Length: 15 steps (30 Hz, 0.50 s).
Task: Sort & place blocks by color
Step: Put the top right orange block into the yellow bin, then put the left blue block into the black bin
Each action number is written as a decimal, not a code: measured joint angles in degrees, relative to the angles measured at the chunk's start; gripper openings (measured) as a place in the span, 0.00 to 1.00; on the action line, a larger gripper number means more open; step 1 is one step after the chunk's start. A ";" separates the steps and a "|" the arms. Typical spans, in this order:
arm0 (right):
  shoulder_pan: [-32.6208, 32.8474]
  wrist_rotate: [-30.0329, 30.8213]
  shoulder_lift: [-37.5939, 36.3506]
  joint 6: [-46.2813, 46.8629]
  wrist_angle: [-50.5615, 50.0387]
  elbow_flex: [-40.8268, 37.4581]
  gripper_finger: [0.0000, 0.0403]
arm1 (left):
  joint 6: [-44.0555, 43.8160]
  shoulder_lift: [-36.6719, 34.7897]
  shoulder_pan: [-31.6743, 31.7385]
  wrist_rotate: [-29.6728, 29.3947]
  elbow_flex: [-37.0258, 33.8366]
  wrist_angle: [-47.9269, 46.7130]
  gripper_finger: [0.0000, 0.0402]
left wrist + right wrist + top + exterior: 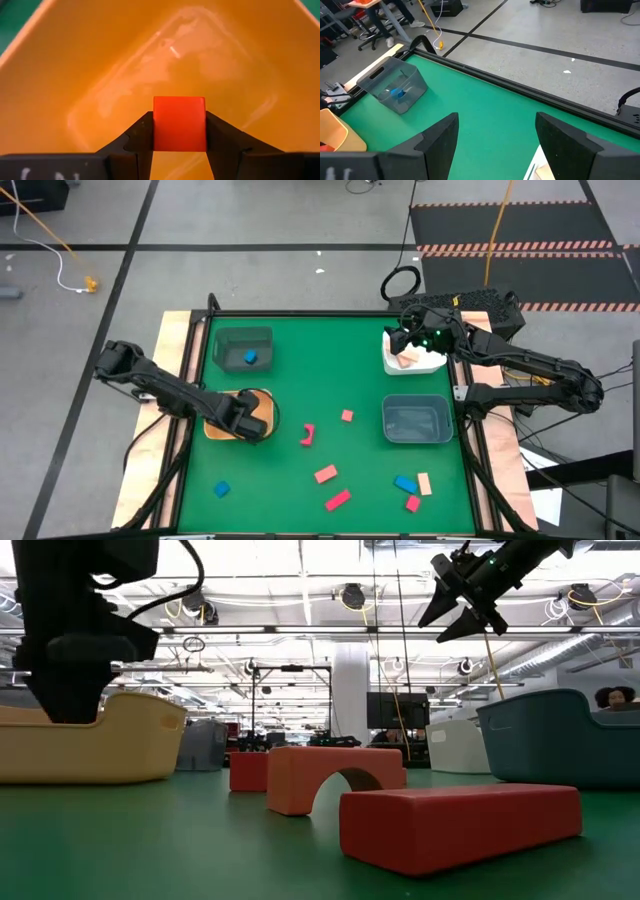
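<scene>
My left gripper hangs inside the orange bin, shut on a red cube. My right gripper is open and empty above the white bin, which holds a tan piece. On the green table lie a red curved piece, a pink cube, two red bars, two blue blocks, a tan bar and a red block. My left gripper pinches the red cube by two opposite side faces, one finger on each side. The fingers come from above, pointing down into the orange bin. The cube sits square between them over the bin's floor; whether it touches the floor cannot be told.
A dark clear bin at the far left holds a blue block. A grey-blue bin stands at the right. The middle of the table between the bins holds the red curved piece and the pink cube. Cables lie on the floor beyond the far edge.
</scene>
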 joint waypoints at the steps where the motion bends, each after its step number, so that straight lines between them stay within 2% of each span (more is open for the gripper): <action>1: 0.00 0.01 0.00 0.01 0.00 0.00 0.63 | -1.24 -0.06 -0.23 -0.55 -0.23 0.39 0.35; 5: 0.00 0.00 0.00 0.01 0.00 0.00 0.63 | -5.08 -0.98 -0.32 -2.24 -0.30 2.91 0.41; 11: 0.00 0.00 0.00 -0.01 0.00 0.00 0.63 | -5.01 -5.11 -0.34 -4.19 0.28 2.93 0.58; 15: 0.01 0.00 0.00 0.01 0.00 0.00 0.63 | -4.55 -8.64 -0.77 -4.19 0.28 2.96 0.67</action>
